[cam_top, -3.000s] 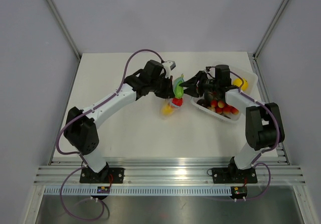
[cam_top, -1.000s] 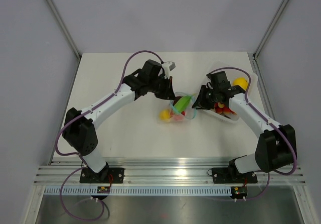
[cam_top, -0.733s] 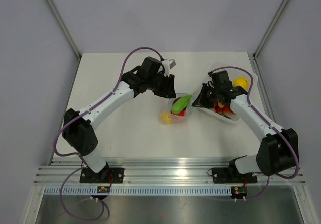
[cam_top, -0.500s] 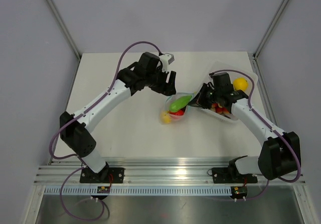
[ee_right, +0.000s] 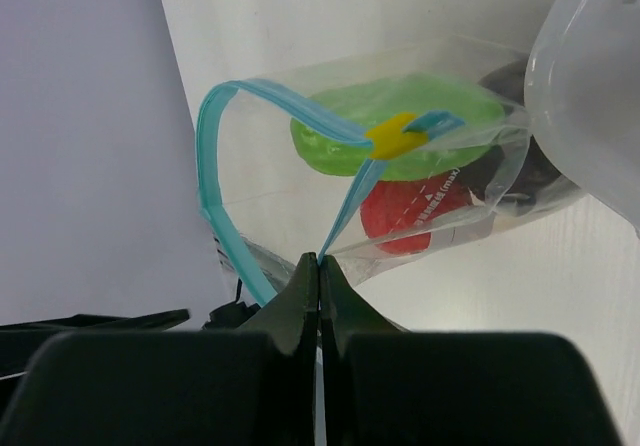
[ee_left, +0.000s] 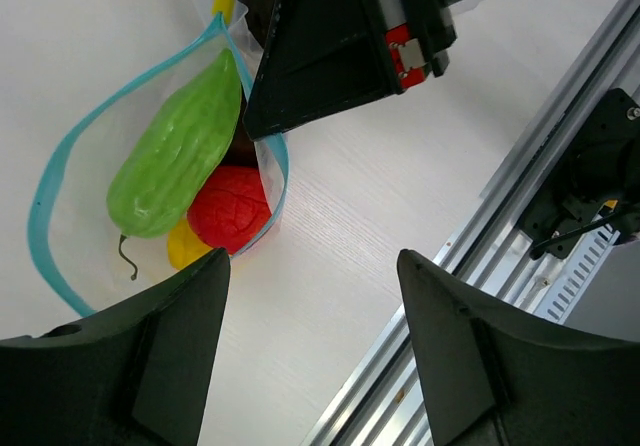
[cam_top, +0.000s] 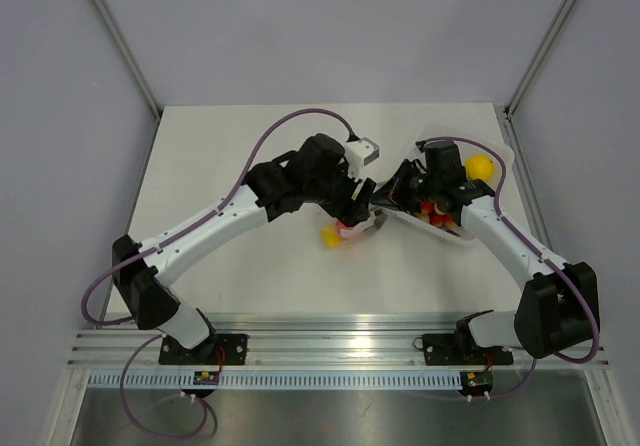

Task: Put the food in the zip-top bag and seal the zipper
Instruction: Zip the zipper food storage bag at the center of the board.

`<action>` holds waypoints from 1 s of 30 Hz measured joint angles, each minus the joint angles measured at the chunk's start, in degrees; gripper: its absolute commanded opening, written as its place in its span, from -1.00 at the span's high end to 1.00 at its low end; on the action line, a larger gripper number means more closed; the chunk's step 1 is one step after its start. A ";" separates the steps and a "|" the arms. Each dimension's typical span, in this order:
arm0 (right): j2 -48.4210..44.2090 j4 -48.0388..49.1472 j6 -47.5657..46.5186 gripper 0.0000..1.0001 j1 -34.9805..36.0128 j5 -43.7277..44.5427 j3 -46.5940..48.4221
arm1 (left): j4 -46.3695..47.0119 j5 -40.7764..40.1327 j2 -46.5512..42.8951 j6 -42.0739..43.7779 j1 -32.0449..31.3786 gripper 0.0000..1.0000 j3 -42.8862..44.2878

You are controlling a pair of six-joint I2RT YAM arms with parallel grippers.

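Right jaws clamped tight on the zipper point(ee_right: 208, 131) — zip-top bag point(cam_top: 355, 228) mid-frame on the tabletop point(cam_top: 230, 146), mouth gaping, food point(ee_left: 178, 161) inside. Left jaws spread wide, holding nothing — just above the bag.

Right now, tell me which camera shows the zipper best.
The right wrist view: the zipper, an open loop with a yellow slider, faces the lens, pinched by the right gripper. The left wrist view shows the loop partly behind that gripper. In the top external view the left arm covers nearly all.
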 measured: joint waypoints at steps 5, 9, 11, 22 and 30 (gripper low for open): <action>0.00 0.33 0.70 1.00 0.00 -1.07 -0.02 | 2.03 -0.07 3.61 -0.70 0.02 -0.19 -1.53; -0.02 1.29 1.01 1.00 0.00 -1.75 -0.72 | 3.85 -0.11 4.85 -0.87 0.02 -0.14 -2.75; -0.07 1.68 1.18 1.00 0.00 -2.36 -1.18 | 4.13 -0.17 5.18 -0.96 0.02 -0.09 -2.91; -1.20 2.19 1.57 1.00 0.00 -2.62 -2.40 | 6.82 -1.84 6.56 -0.92 0.02 0.10 -2.91; -2.05 2.58 1.38 0.48 0.00 -3.02 -3.21 | 7.26 0.33 8.28 -1.55 0.02 1.00 -2.97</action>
